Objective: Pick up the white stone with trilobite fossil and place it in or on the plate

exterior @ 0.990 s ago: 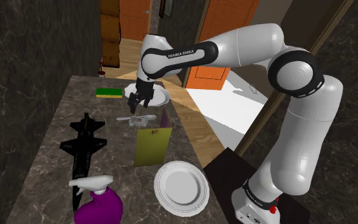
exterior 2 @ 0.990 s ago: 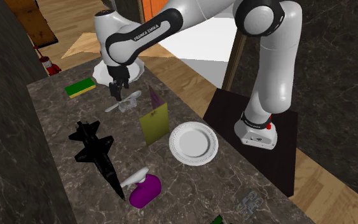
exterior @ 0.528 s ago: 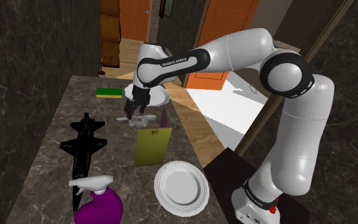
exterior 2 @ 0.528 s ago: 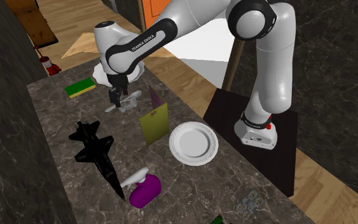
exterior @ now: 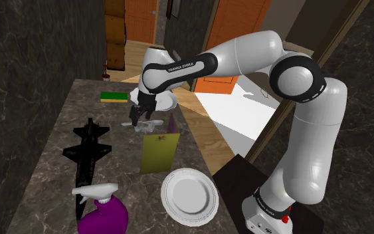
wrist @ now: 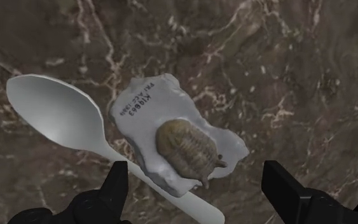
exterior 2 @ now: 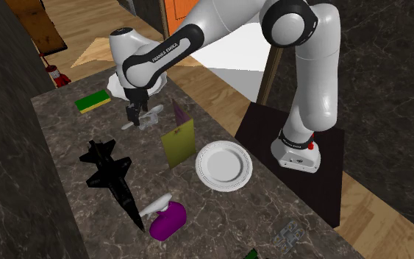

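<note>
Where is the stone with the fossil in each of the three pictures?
Shoulder view: the stone lies left of centre, just under the white spoon.
Second exterior view: the stone lies left of centre, beside the spoon.
Wrist view: the stone lies mid-picture, against the spoon's handle.
Shared landmark: the spoon.

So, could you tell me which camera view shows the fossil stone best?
The wrist view: the stone lies between the open fingers, its brown fossil and printed label plain, a white spoon against its edge. The shoulder and second exterior views show it as a small pale shape by the gripper.
</note>
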Robot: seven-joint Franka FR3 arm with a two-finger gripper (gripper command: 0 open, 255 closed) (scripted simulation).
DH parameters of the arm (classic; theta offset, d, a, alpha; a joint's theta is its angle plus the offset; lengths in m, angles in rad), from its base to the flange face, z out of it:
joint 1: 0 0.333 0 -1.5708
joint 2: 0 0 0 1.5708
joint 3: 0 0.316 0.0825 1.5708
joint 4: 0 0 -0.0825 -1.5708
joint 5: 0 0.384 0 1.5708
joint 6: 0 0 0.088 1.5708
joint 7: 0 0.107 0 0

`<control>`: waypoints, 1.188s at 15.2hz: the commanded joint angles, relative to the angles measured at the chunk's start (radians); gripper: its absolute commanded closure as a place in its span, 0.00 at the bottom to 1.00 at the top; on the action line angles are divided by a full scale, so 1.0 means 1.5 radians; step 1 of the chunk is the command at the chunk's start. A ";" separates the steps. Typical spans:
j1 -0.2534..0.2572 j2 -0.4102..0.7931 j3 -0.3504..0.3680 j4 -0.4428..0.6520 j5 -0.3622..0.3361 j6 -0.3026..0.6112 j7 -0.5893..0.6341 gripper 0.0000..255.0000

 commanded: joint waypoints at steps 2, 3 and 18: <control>0.000 0.000 0.000 0.000 0.000 0.000 0.000 1.00; 0.000 0.000 0.000 0.000 0.000 0.000 0.000 1.00; 0.005 0.040 -0.012 0.110 -0.094 -0.226 -0.073 0.00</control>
